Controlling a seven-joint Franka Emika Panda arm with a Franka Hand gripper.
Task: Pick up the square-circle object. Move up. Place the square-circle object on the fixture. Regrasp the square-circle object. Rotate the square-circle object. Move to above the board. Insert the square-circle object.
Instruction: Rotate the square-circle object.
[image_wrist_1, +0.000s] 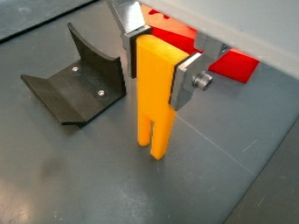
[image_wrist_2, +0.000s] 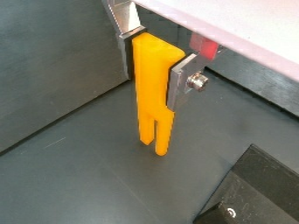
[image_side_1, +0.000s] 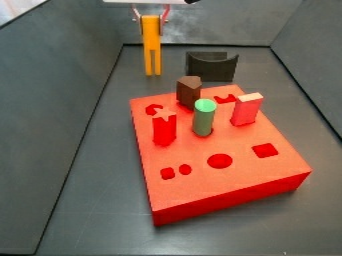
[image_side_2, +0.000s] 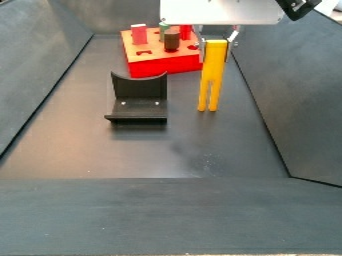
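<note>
- Above the grey floor, beside the fixture (image_wrist_1: 76, 80), my gripper (image_wrist_1: 162, 61) hangs with the peg (image_wrist_1: 156, 105) in it.
- The peg is a slim yellow bar, held upright by its top end, so most of its length is free below my fingers (image_wrist_1: 188, 79).
- In a side view its lower end (image_side_2: 210, 105) comes down close to the floor; whether it touches I cannot tell.
- I judge the upright hold comes from the pickup: the peg must be let go upright on the floor beside the fixture so I can take a fresh hold and turn it.
- The fixture is a dark L-shaped bracket on a base plate, standing empty near the peg, not touching it.
- The red board (image_side_1: 254, 170) lies well apart, carrying a green cylinder (image_side_1: 203, 117) and red pegs (image_side_1: 246, 108); insertion waits until later.
- My jaws are closed only as far as the peg's thickness, pinching it between silver plates, flat against its sides.
- Nothing else touches my gripper.
</note>
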